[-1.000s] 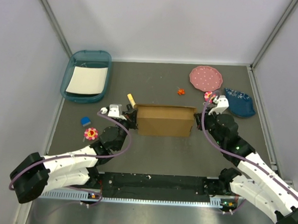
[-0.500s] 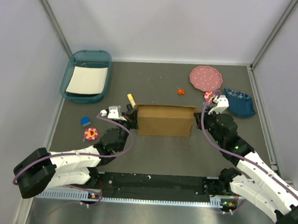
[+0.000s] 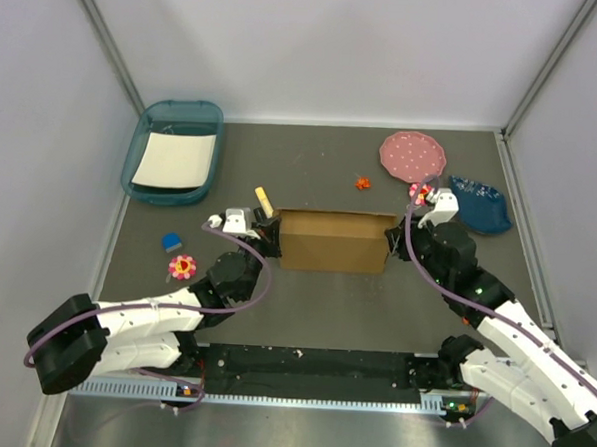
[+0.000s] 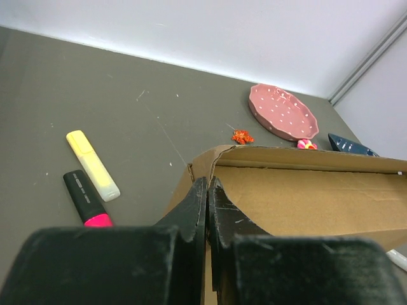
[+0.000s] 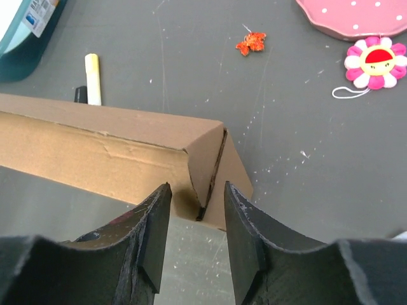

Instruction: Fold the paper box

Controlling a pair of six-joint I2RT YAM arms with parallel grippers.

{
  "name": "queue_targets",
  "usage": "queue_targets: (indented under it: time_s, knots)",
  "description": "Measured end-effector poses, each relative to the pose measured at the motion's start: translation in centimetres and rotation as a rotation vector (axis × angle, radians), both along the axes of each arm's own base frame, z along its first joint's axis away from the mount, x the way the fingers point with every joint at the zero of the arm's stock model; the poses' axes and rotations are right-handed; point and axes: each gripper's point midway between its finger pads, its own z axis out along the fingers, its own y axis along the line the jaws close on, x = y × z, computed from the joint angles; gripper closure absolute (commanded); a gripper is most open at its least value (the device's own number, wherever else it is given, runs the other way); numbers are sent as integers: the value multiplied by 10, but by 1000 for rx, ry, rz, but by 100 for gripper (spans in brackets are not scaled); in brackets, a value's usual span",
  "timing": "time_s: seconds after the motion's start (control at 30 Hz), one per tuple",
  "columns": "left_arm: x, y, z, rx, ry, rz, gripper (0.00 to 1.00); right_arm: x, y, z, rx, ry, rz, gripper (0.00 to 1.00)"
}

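From above, the paper box (image 3: 333, 242) stands in the middle of the worktop, long side running left to right, open top facing up. The left arm reaches forward from its base at the near edge, elbow low and wrist bent inward, so that the left gripper (image 3: 269, 229) meets the box's left end. The right arm mirrors it, forearm angled toward the centre, and the right gripper (image 3: 392, 238) sits at the box's right end. A teal tray (image 3: 172, 152) lies in the far left corner, a pink plate (image 3: 413, 156) near the far right corner, and a yellow highlighter (image 3: 263, 199) just behind the left gripper.

The left wrist camera shows the left arm's fingers (image 4: 197, 210) pressed together with only a thin seam between them, tips resting against the box's left end wall. Whether they pinch any cardboard cannot be told. A black marker (image 4: 82, 194) lies on the worktop beside the highlighter.

The right wrist camera looks down on the box's right end. The right arm's fingers (image 5: 152, 229) stand moderately apart, straddling the lower corner of the end flap, with a visible gap on each side and nothing gripped. A flower toy (image 5: 374, 61) lies beyond.
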Motion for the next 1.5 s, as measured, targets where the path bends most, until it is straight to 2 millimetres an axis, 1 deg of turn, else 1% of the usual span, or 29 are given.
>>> queue_targets:
  time_s: [0.23, 0.4, 0.53, 0.67, 0.73, 0.77, 0.8, 0.87, 0.9, 0.97, 1.0, 1.33, 1.5]
  knots:
    - [-1, -4, -1, 16, 11, -12, 100, 4, 0, 12, -27, -7, 5, 62]
    - [-1, -4, -1, 20, 13, -12, 100, 6, -2, 9, -55, -3, -1, 69]
    - [-1, -5, -1, 22, 15, -12, 100, 8, -6, 8, -81, -3, -15, 69]
    - [-1, -4, -1, 22, 15, -11, 100, 11, -9, 14, -94, -18, -32, 68]
    - [-1, -4, -1, 22, 15, -11, 100, 12, -10, 18, -97, -26, -40, 69]
    - [-1, -4, -1, 23, 16, -11, 100, 13, -10, 19, -99, -31, -42, 71]
    - [-1, -4, -1, 23, 16, -11, 100, 13, -11, 20, -102, -34, -43, 77]
    - [-1, -4, -1, 23, 16, -11, 100, 14, -11, 22, -109, -41, -44, 84]
    - [-1, -4, -1, 24, 16, -11, 100, 14, -11, 22, -110, -41, -43, 90]
    - [-1, -6, -1, 27, 17, -15, 100, 15, -10, 22, -111, -43, -39, 95]
    - [-2, -6, -1, 28, 18, -18, 100, 15, -9, 23, -109, -45, -36, 100]
    - [-3, -8, -1, 30, 19, -24, 100, 11, -11, 20, -91, -69, -35, 100]
    - [-3, -8, -2, 30, 20, -26, 100, 8, -10, 12, -45, -86, -40, 100]
